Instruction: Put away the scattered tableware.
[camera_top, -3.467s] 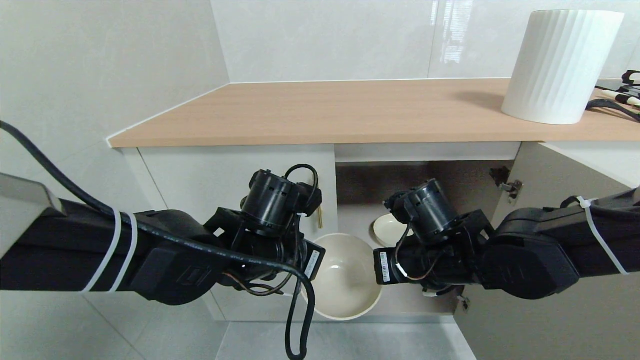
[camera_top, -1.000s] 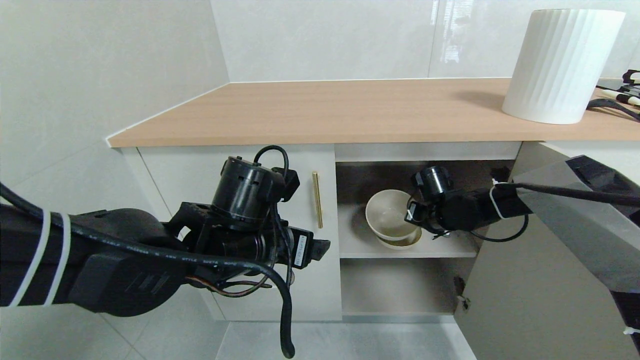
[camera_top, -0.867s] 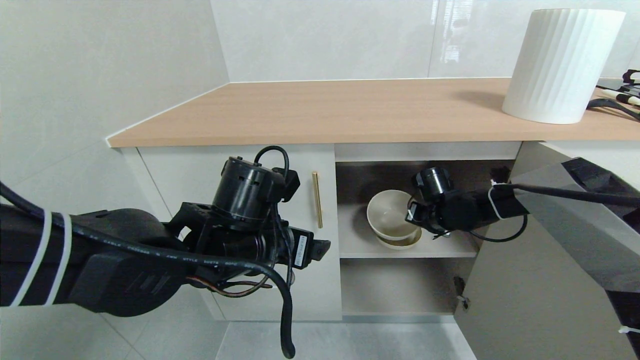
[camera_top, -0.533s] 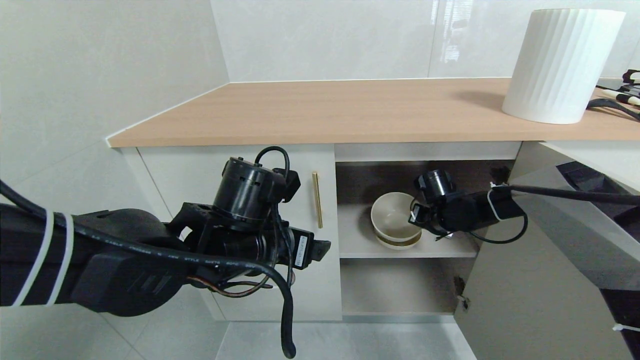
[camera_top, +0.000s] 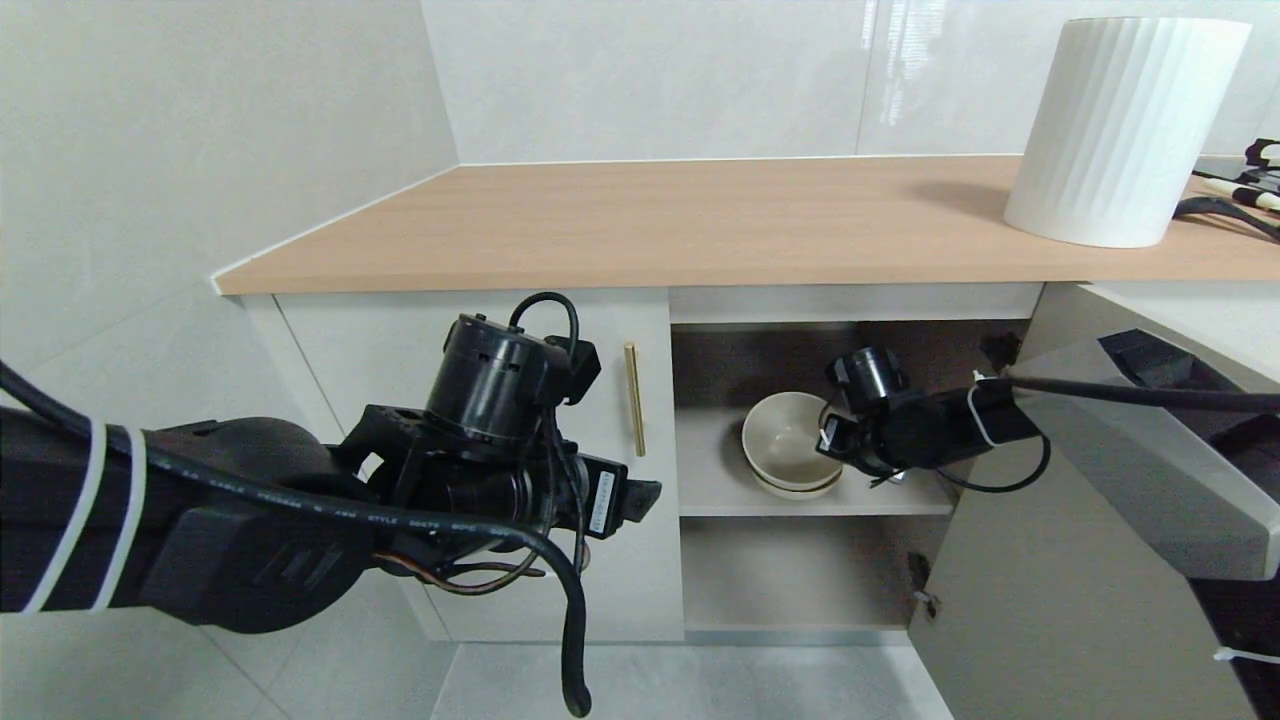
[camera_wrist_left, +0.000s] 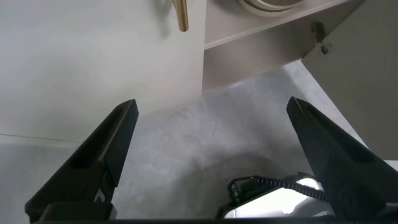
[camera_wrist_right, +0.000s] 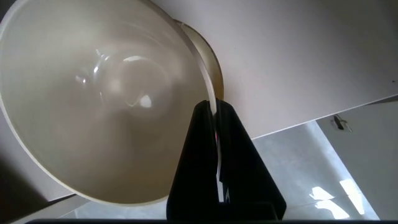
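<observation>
- The cream glazed ceramic bowl is on the upper shelf of the open cabinet. It appears to sit in a shallower cream dish, leaning slightly; I cannot tell whether its weight is fully down.
- My right gripper is pinched narrow on the bowl's rim, one finger inside the wall and one outside, on the side nearest the open door.
- I judge the bowl rigid, fairly heavy for a one-sided rim hold, and slick with glaze. It could pivot in my fingers, and ceramic on ceramic can chip or clack.
- The rim is the only place to hold it here; the shelf and the dish block any hold from below.
- My left gripper is spread wide and holds nothing. It hangs in front of the closed left cabinet door, near its brass bar handle.
- The open right door stands close beside my right arm, and the underside of the wooden countertop limits headroom over the shelf.
- A white ribbed cylindrical container stands on the countertop, well apart from the bowl.
</observation>
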